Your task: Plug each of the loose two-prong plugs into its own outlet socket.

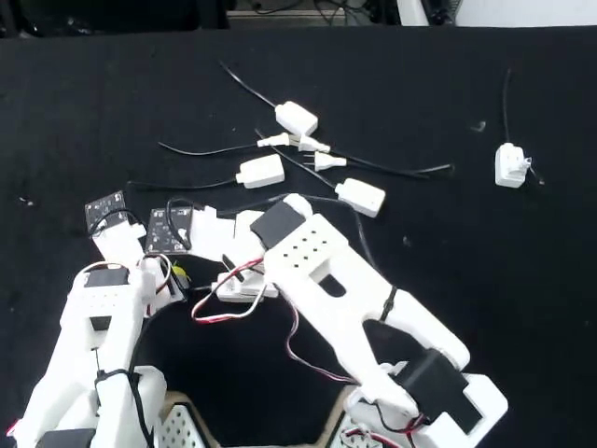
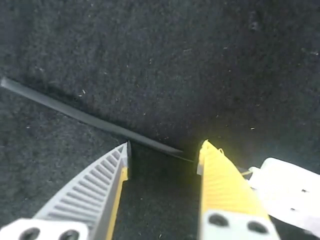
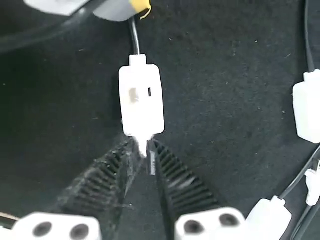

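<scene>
Cable (image 2: 75, 114) lies black across the bench (image 2: 210, 45) just beyond my left gripper (image 2: 165, 147); its jaws stand wide apart, holding nothing, low over the surface; moving right, my right gripper (image 3: 145, 147) has its jaws pinched tight on a small white plug at the near end of a white socket block, whose lead runs off toward the left arm; whether the plug's prongs are fully in, I can't tell; further right, in the high view, the other loose plugs and sockets (image 1: 262, 171) lie tangled mid-bench; one lone white piece (image 1: 510, 165) sits well apart at the far side; I judge this the plugging-in, one plug in hand, already at or in the socket; next I need to finish pressing its prongs into this socket, and steady that socket with the left.
</scene>
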{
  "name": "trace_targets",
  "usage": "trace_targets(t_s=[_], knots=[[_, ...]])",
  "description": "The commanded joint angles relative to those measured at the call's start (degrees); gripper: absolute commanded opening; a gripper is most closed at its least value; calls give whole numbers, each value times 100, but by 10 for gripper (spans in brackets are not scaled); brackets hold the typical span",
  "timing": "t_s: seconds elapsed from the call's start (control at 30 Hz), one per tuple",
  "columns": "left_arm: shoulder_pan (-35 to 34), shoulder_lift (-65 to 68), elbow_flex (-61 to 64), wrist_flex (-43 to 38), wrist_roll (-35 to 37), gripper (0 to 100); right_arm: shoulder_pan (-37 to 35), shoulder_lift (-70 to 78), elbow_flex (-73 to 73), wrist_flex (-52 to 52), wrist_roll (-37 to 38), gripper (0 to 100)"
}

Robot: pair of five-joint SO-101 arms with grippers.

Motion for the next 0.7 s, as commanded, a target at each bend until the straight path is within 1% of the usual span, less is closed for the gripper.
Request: trace_targets(t_s=[0.0, 0.1, 0.2, 0.27, 0.33, 0.37, 0.4, 0.47, 0.53, 0.67], knots=[[-57, 35, -75, 79, -44, 227, -53, -268, -154, -105, 308, 10], [-57, 35, -66, 79, -35, 227, -35, -268, -13, -114, 431, 10], [-57, 35, -66, 79, -53, 227, 158, -303, 198, -123, 273, 11], [-48, 35, -75, 79, -62, 228, 404, -277, 259, -281, -264, 12], [-48, 35, -75, 70, -70, 228, 695, -268, 303, -378, -1090, 25], [-48, 35, -75, 70, -70, 228, 791, -268, 391, -404, -1398, 43], [-48, 35, -75, 70, -70, 228, 818, -268, 514, -404, -1547, 68], [-57, 35, -75, 70, -70, 228, 818, -268, 813, -475, -1512, 125], [-84, 35, -66, 70, -70, 228, 888, -277, 1182, -818, -1389, 162], [-66, 35, -57, 70, -70, 227, 1073, -277, 1886, -2057, -1398, 129]])
